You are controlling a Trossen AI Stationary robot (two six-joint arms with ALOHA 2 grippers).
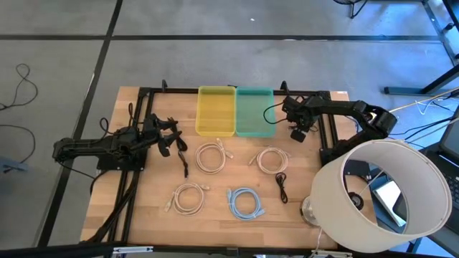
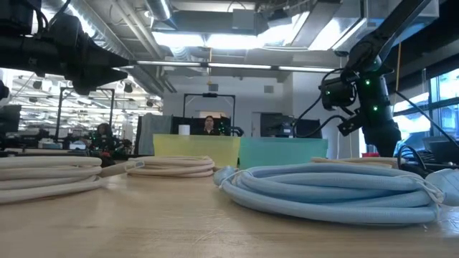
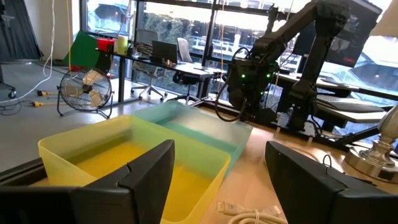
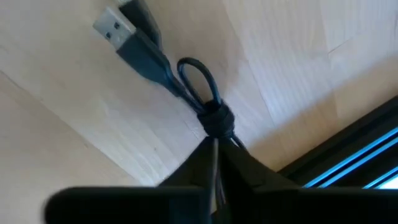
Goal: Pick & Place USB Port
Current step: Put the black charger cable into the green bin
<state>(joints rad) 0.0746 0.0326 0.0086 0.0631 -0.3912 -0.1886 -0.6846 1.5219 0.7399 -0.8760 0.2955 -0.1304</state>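
Observation:
A black USB cable [image 4: 186,74], tied into a small bundle, shows in the right wrist view, with its metal plug [image 4: 115,28] out ahead of the fingers. My right gripper [image 4: 214,162] is shut on it, beside the teal bin [image 1: 254,111] near the table's far right [image 1: 297,133]. My left gripper [image 1: 171,142] hovers open at the table's left, facing the yellow bin [image 3: 124,162], and touches nothing [image 3: 230,186]. A second black cable [image 1: 281,186] lies flat on the table. My right gripper pinches the black USB cable between its two fingers at the wrapped knot end [image 4: 216,127] of the bundle. The fingers come from above, pointing down at the wood. The loop [image 4: 196,78] and the plug stick out beyond the fingertips. Whether they touch the table, I cannot tell.
Two white cable coils [image 1: 210,156] [image 1: 271,159] lie mid-table; a third white coil [image 1: 188,197] and a blue coil [image 1: 245,202] lie nearer the front edge. A short black cable [image 1: 183,165] lies by my left gripper. A white lamp [image 1: 380,190] fills the near right corner.

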